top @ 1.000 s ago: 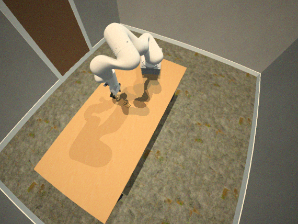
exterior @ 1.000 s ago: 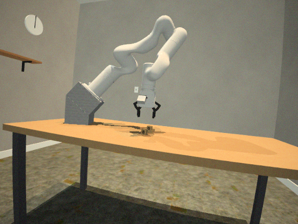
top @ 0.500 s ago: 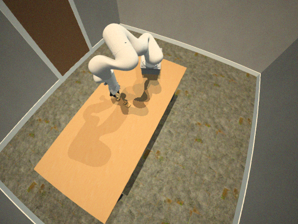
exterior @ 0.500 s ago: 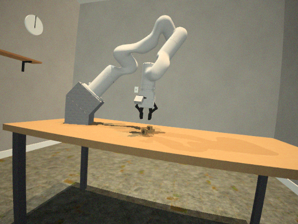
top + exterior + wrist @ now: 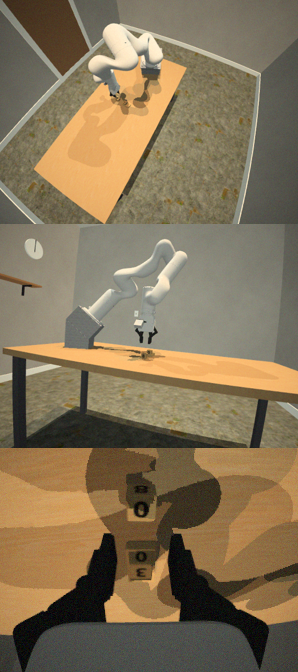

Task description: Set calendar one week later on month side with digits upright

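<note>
Two fingers on the gripper, part-way spread, nothing pinched, hovering above the work. Wrist view: near cube shows 0 plus another mark, framed between the fingers but lower down; far cube shows 0 and 8, just beyond, gap between. Exterior view: 8 cube beside 0 cube; can't match them to the wrist view. Tray outline too dim to call.

Handling, my guess: light, stiff, wood-like, could slip or tip if caught off-centre. Take opposite side faces, square on, low force. Room outboard of both flanks; the gap between cubes is the tight bit. Table edges well apart from the cubes; arm's pedestal farther off.
</note>
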### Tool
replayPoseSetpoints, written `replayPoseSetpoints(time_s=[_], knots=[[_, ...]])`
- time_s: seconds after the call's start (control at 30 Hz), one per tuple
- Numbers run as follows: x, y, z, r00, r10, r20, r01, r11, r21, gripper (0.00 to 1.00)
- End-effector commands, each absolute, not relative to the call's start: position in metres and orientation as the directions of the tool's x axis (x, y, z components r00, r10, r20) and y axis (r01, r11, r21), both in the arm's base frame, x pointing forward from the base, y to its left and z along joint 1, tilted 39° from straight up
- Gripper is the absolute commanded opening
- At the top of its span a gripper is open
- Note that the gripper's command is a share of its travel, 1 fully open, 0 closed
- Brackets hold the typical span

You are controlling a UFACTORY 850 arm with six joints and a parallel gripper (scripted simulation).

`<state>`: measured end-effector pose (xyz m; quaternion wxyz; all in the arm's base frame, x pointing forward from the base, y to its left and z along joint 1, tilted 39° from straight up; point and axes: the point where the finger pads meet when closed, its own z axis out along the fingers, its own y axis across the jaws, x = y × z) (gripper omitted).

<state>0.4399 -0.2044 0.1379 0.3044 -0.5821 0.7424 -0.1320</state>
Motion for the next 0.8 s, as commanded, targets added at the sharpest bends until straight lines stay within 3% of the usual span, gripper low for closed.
replayPoseSetpoints(time_s=[0.0, 0.77], knots=[[0.4401, -0.2048, 0.1383, -0.137, -0.945, -0.298, -0.783, 0.288, -0.551, 0.49], [0.4423, -0.2042, 0.1356, -0.137, -0.945, -0.298, -0.783, 0.288, -0.551, 0.49]])
